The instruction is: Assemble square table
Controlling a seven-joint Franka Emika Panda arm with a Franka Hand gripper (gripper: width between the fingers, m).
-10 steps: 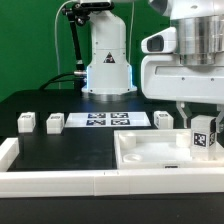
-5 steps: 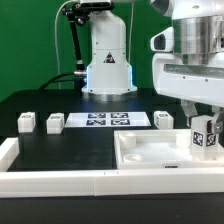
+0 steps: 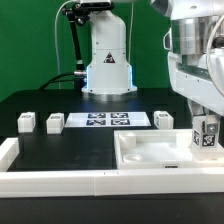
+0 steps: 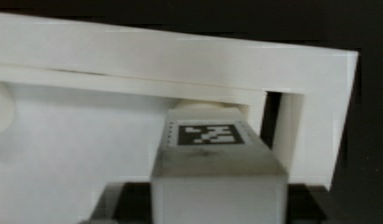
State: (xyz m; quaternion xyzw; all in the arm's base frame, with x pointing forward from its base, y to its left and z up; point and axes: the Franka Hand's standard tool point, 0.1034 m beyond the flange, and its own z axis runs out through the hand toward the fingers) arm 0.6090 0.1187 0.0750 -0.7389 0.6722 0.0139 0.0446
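The square table's white slab [image 3: 150,152] lies rimmed side up at the front of the exterior view's right. My gripper [image 3: 204,124] is shut on a white tagged post [image 3: 207,138] and holds it upright in the slab's right corner. In the wrist view the post [image 4: 218,160] fills the middle between my dark fingers [image 4: 127,203]. Its far end points at a small round boss [image 4: 206,101] in the recessed corner inside the rim [image 4: 170,52]. Three more posts stand on the black table: two at the exterior view's left [image 3: 27,122] [image 3: 54,123], one behind the slab [image 3: 162,119].
The marker board [image 3: 105,120] lies flat in the middle of the black table, in front of the robot's white base [image 3: 108,60]. A long white rail [image 3: 60,181] edges the table's front and turns up at the left end [image 3: 7,150].
The arm has turned the gripper in place with the post still in its grip. The post still stands in the slab's right corner.
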